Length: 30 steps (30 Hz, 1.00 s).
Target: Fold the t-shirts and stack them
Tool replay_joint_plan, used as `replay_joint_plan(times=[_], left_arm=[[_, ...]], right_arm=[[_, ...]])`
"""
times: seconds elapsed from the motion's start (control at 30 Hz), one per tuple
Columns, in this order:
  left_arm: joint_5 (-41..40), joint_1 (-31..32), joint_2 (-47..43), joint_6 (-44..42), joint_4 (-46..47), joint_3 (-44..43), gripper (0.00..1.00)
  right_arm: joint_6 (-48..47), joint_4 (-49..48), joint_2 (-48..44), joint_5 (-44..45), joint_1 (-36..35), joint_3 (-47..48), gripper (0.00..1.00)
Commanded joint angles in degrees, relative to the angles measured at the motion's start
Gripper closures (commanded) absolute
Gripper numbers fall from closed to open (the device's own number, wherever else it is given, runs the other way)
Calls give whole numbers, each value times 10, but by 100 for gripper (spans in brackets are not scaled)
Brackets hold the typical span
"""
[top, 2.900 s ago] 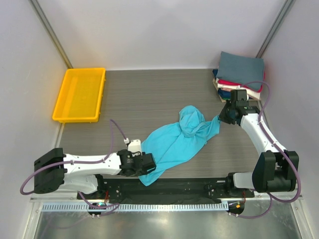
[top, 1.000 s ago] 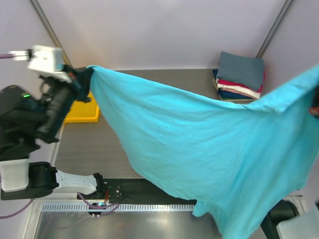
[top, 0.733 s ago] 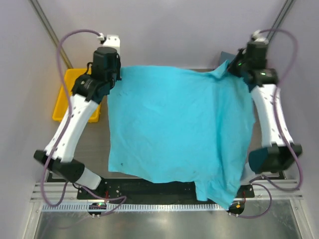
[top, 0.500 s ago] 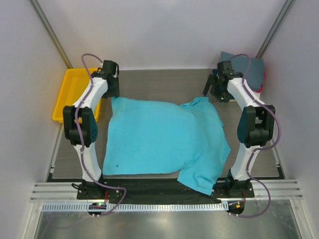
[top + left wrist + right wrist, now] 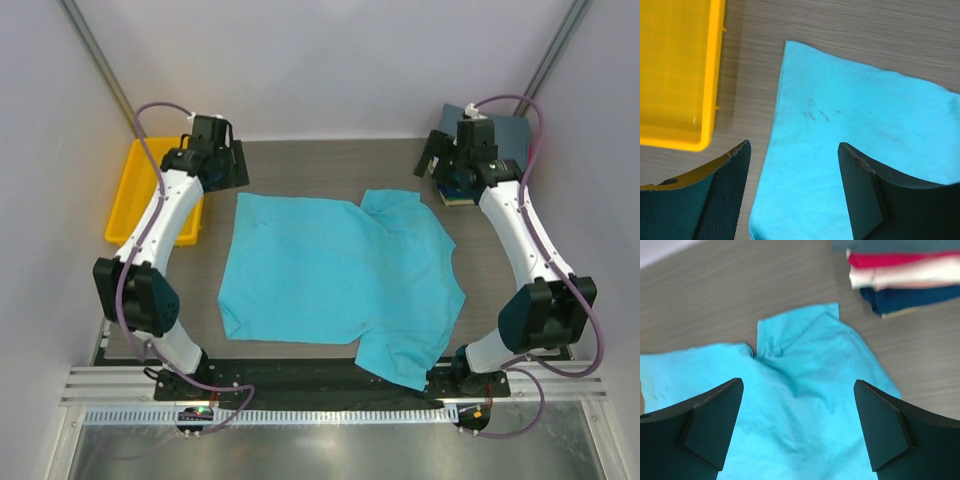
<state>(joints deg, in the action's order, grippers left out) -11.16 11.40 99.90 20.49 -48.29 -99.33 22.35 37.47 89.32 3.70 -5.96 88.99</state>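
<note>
The turquoise t-shirt [image 5: 340, 280] lies spread flat on the table, one sleeve [image 5: 395, 205] at the far right and its near right corner hanging over the front rail. My left gripper [image 5: 232, 175] hovers open above the shirt's far left corner [image 5: 850, 125], holding nothing. My right gripper [image 5: 440, 170] hovers open above the far right sleeve [image 5: 805, 370], also holding nothing. In both wrist views the jaws stand wide apart with the cloth lying below them. A stack of folded t-shirts [image 5: 500, 135], slate-grey on top with red, cream and navy [image 5: 900, 275] below, sits at the far right corner.
A yellow plastic tray [image 5: 150, 195] stands at the far left, close beside the left arm [image 5: 675, 70]. Grey walls enclose the table on three sides. The right arm partly hides the folded stack.
The shirt was held stretched in the air between both grippers, then came down onto the table. Both grippers have opened and let go of it, and it now lies flatter.
</note>
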Motion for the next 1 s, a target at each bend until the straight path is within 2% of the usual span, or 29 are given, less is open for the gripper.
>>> replay_joint_plan(times=[0.0,0.07,0.17,0.3,0.4,0.6,0.7,0.8,0.87,0.9,0.97], left_arm=[[21,15,-65,54,11,107,29],[43,22,-94,70,50,181,29],[57,35,-96,103,99,246,30],[74,51,-49,126,134,262,32],[66,51,5,134,144,243,32],[25,44,134,143,124,174,34],[20,33,172,154,118,150,35],[11,16,203,162,115,133,36],[4,0,231,165,108,105,37],[4,-7,231,165,104,105,37],[2,-19,249,168,96,78,38]], right_arm=[[11,-6,-35,-12,-7,-87,1],[16,-23,-50,-20,-8,-151,1],[21,-47,-39,-50,-9,-208,1],[21,-69,13,-50,-17,-214,1],[16,-80,77,-44,-25,-186,2],[13,-79,197,-3,-44,-92,2],[16,-75,271,8,-46,-40,2],[12,-60,348,15,-45,33,2],[9,-33,429,12,-46,133,2],[9,-33,430,12,-45,133,2],[8,-4,491,12,-46,223,2]])
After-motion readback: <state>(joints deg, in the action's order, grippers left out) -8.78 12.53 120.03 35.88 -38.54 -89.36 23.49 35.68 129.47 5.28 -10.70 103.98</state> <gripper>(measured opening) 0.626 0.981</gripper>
